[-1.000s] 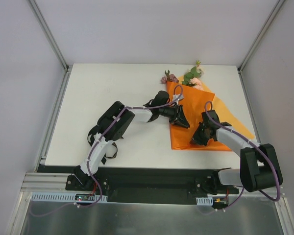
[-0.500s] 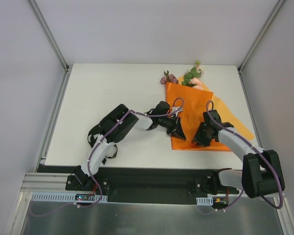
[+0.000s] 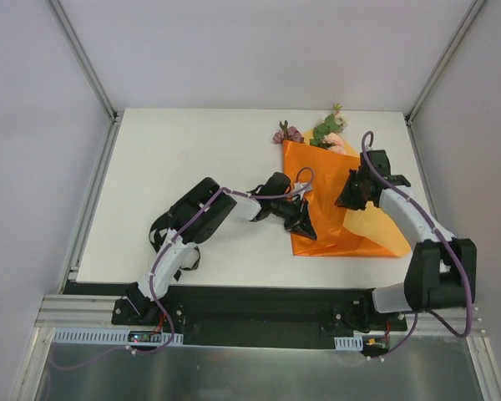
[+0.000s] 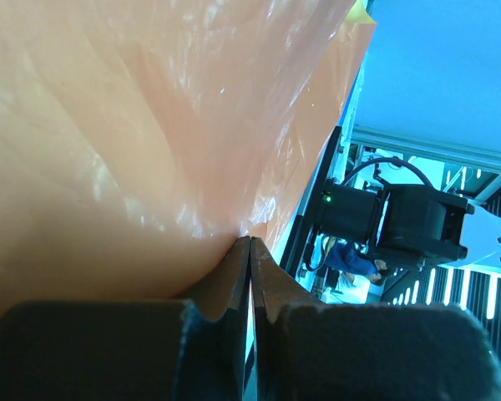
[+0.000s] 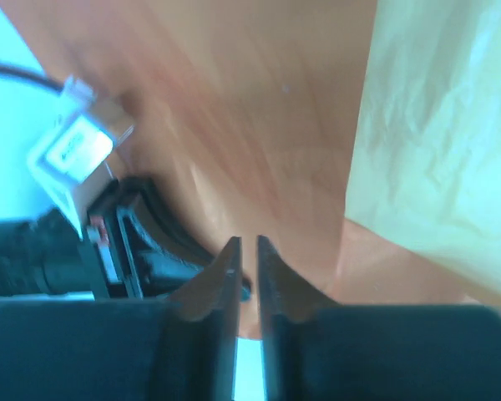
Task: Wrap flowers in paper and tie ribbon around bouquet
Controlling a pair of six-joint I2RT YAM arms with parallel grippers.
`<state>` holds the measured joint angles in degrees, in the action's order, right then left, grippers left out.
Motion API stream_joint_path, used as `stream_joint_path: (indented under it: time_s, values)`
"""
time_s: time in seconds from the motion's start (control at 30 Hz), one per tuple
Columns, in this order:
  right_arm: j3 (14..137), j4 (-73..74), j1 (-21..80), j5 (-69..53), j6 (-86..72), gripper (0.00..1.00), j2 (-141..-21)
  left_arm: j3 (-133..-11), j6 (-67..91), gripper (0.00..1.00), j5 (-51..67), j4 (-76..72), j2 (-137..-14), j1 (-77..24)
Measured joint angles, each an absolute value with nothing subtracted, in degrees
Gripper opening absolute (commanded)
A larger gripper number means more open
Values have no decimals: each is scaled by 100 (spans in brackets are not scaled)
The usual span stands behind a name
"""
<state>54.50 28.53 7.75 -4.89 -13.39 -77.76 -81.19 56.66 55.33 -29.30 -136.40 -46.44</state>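
Evidently the paper (image 3: 327,177) lies on the counter (image 3: 175,167), toward its 3 o'clock side, with the flowers (image 3: 324,132) poking out at its 12 o'clock end. The left gripper (image 3: 307,230) sits at the sheet's 8 o'clock edge. In its wrist view the jaws are pressed tight together right against the orange surface, and I cannot tell whether a fold is caught between them. The right gripper (image 3: 351,195) hangs over the paper's 1 o'clock part, its jaws a narrow slit apart with nothing between them.
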Motion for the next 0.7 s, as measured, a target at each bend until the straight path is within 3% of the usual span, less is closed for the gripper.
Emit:
stream_joint_path:
  time_s: [0.17,0.3,0.33,0.43,0.5,0.7]
  values:
    - [5889,2432,423,-906,-1387,1,-9098,-8121,5634,1,5533,-2928,-13640,-4646]
    - [6241,2255,228,-1050,-1391,1,-10079,-8169,5592,18,5555,-2849,-13640,-4646]
    - [6257,2228,196,-1079,-1391,1,-10197,-8195,5586,26,5566,-2816,-13638,-4650]
    - [6257,2206,117,-1144,-1398,1,-10307,-8265,5596,31,5640,-2773,-13596,-4652]
    - [6257,2174,91,-1146,-1400,1,-10307,-8348,5614,30,5640,-2753,-13563,-4652]
    - [6254,2147,62,-1166,-1398,4,-10304,-8829,5944,13,5649,-2856,-13607,-4657]
